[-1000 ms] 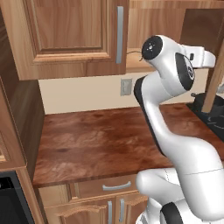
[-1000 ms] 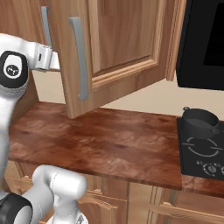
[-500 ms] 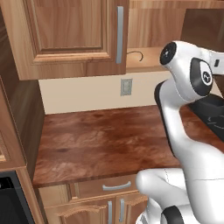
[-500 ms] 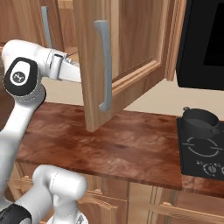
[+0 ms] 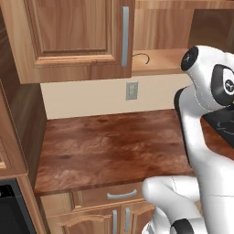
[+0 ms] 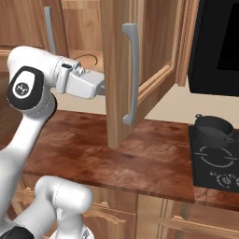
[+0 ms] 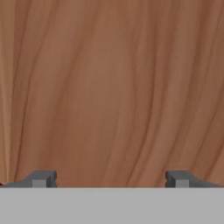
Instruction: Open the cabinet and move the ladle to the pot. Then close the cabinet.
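Cabinet (image 6: 116,70) door stood ajar mid-frame, ladle (image 5: 141,58) upper centre inside; right view alone caught the pot (image 6: 213,131); gripper (image 7: 109,178) jaws spread against wood.

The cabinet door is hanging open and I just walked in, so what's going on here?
The robot arm is working at the wall cabinet. Its right door stands swung out over the counter, and the gripper sits open right against the door's inner face, holding nothing. The ladle lies on the cabinet shelf, untouched. The pot waits on the stove to the right, so the ladle move is not yet done.
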